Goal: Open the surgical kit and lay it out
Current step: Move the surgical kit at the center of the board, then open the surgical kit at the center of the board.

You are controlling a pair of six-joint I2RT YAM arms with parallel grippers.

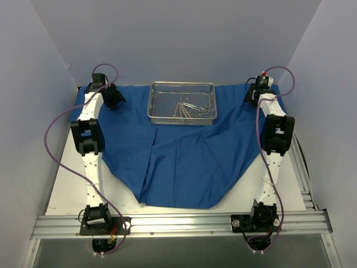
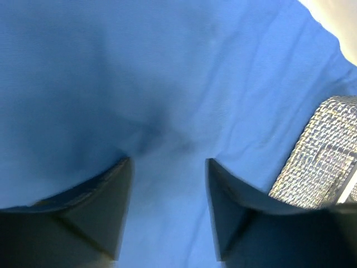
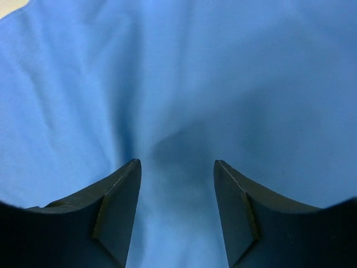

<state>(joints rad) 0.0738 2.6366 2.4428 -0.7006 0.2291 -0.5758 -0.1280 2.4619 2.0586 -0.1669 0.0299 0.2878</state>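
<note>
Blue cloth wrap [image 1: 189,162] lies open on white table [image 1: 67,190], mesh tray [image 1: 181,84] far-centre; left gripper [image 2: 167,162] and right gripper [image 3: 177,163] spread over far corners.

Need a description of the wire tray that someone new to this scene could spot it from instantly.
A large blue cloth covers most of the table. Near its far edge, centred left to right, sits the wire-mesh tray. It is the only silver, rectangular basket there, with steel ring-handled instruments lying inside.

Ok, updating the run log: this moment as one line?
cloth: spread open | tray: on cloth, far middle | instruments: in tray | left gripper: open, over cloth | right gripper: open, over cloth
</note>
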